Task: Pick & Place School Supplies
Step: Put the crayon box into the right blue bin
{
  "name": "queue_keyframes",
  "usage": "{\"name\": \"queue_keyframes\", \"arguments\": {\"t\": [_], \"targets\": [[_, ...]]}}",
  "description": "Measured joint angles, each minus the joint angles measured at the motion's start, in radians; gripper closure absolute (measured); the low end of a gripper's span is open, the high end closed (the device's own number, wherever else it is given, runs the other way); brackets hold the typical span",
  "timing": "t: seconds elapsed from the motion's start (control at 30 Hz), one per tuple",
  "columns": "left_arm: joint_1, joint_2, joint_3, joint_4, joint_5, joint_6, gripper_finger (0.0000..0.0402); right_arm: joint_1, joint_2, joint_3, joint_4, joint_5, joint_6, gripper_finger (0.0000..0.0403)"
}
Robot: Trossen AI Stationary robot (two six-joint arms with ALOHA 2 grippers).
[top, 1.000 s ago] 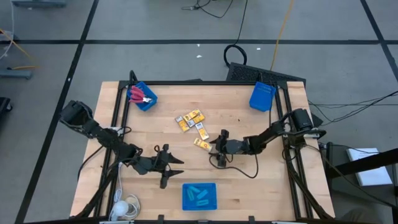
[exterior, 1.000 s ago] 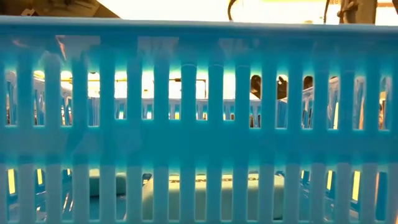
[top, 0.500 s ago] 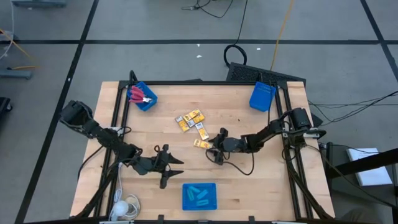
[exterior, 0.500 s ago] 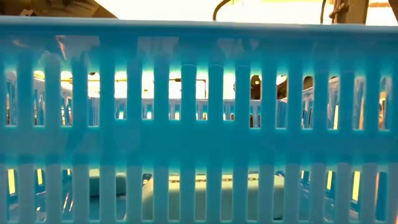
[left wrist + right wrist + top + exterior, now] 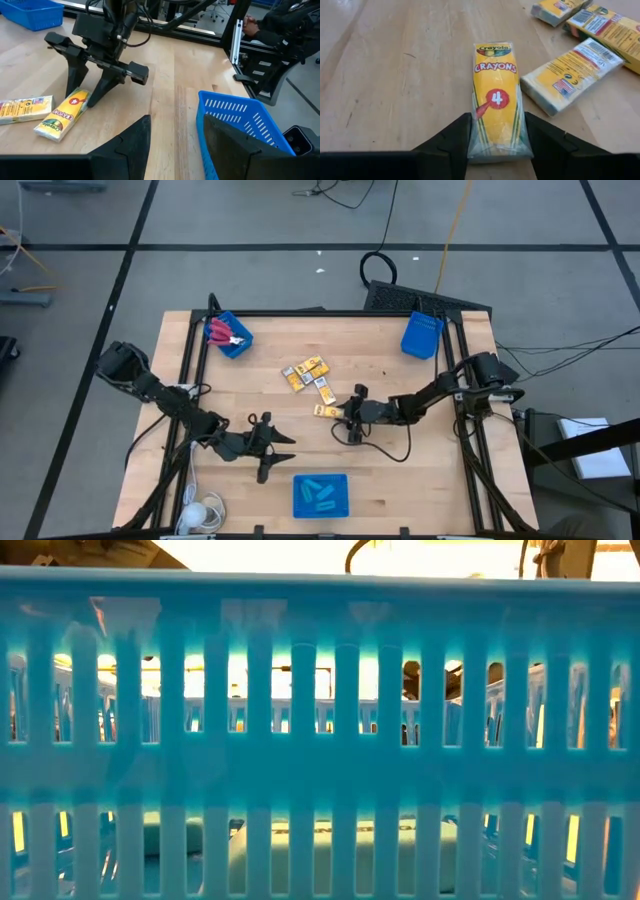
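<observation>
From above, my right gripper (image 5: 345, 413) reaches in from the right side of the wooden table (image 5: 400, 470) to the near end of a loose cluster of yellow crayon packs (image 5: 308, 374) at the table's middle. Its fingers sit on either side of the nearest crayon pack (image 5: 326, 411). My left gripper (image 5: 285, 452) waits well above the table, to the left of and slightly behind the blue bin (image 5: 320, 494) holding the light-blue oblong pieces (image 5: 318, 483). The red-handled scissors (image 5: 222, 333) lie in another blue bin (image 5: 236, 346) at the far left corner, and a third blue bin (image 5: 421, 335) stands at the far right.

The low camera looks straight into a slatted wall of the front bin (image 5: 320, 760); pale oblong pieces (image 5: 300, 855) show dimly through its slots.

My left wrist camera shows my own two fingers (image 5: 131, 145) held apart with nothing between them, a blue bin's corner (image 5: 240, 120) just beside them. Farther off, my other arm's gripper (image 5: 82, 82) stands over a crayon pack (image 5: 64, 114), one finger on each side of it, a second pack (image 5: 22, 108) alongside.

My right wrist camera shows the Crayola crayon pack (image 5: 496, 100) lying flat on the wood, its near end between my fingers (image 5: 451, 142), which press against both its sides. Other packs (image 5: 570, 72) lie just beyond.
</observation>
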Motion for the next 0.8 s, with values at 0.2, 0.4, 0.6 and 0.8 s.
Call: {"name": "queue_keyframes", "arguments": {"t": [0.2,0.4,0.6,0.8], "targets": [[0.0,0.0,0.0,0.001,0.0,0.0,0.0217,0.012,-0.084,0.0,-0.085,0.001,0.005,0.0239],[0.0,0.0,0.0,0.003,0.0,0.0,0.0217,0.013,-0.238,0.0,-0.321,0.002,0.119,0.0254],[0.0,0.0,0.0,0.003,0.0,0.001,0.0217,0.013,-0.387,-0.016,-0.478,0.006,0.186,0.0249],[0.0,0.0,0.0,0.003,0.0,0.001,0.0218,0.001,-0.536,-0.073,-0.54,0.068,0.237,0.0257]]}}
